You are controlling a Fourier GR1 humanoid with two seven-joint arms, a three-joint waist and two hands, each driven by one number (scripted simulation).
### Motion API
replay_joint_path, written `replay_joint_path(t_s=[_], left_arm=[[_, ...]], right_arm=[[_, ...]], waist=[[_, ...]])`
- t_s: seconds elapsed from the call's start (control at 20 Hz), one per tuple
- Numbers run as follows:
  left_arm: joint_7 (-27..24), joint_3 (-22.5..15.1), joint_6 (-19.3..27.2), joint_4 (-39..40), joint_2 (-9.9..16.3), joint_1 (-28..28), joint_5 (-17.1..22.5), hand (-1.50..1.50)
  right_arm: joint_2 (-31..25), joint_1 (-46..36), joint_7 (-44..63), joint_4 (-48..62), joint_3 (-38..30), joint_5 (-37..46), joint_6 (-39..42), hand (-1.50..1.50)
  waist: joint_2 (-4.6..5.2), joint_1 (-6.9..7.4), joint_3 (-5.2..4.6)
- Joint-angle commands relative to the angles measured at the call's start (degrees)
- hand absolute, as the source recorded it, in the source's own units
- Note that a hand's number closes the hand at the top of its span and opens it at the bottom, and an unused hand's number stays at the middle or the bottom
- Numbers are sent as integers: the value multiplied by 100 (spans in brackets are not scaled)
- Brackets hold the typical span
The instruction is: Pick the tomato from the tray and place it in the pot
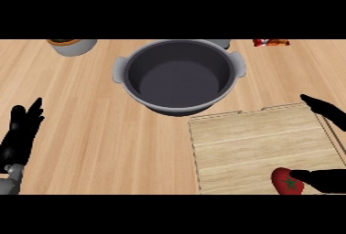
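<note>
A red tomato [286, 181] with a green stem star lies at the near right corner of the light wooden tray [256, 146]. My right hand [328, 179] comes in from the right edge. Its thumb touches the tomato's right side, and its fingers [323, 108] stretch out well above, over the tray's far right corner, so the hand is open and spread. The dark grey pot [178, 73] with two side handles stands empty beyond the tray's far left corner. At the left edge, my left hand [20, 132] rests open with its fingers up.
A grey container [71, 46] with something orange in it stands at the far left. A red packet [271, 42] lies at the far right, behind the pot. Bare wooden counter [101, 137] stretches between my left hand and the tray.
</note>
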Motion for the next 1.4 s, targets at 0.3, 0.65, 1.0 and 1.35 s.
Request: replay_joint_path(t_s=[0.3,0.65,1.0,1.35], left_arm=[[283,-9,-136,-108,46,-262,-141,0],[267,-74,-157,103,-227,-504,-286,0],[140,92,-239,19,-287,-171,-368,0],[220,186,-215,39,-528,-309,-636,0]], right_arm=[[-1897,-669,2319,-668,-359,-1349,2179,-150],[-2142,-1332,3683,-537,216,-2993,3017,-150],[-2095,-1308,4134,-710,907,-2546,2686,-150],[-1586,-1496,3946,-35,1144,-2095,2872,-150]], waist=[[38,194,-3],[73,281,-4],[47,244,6],[61,254,10]])
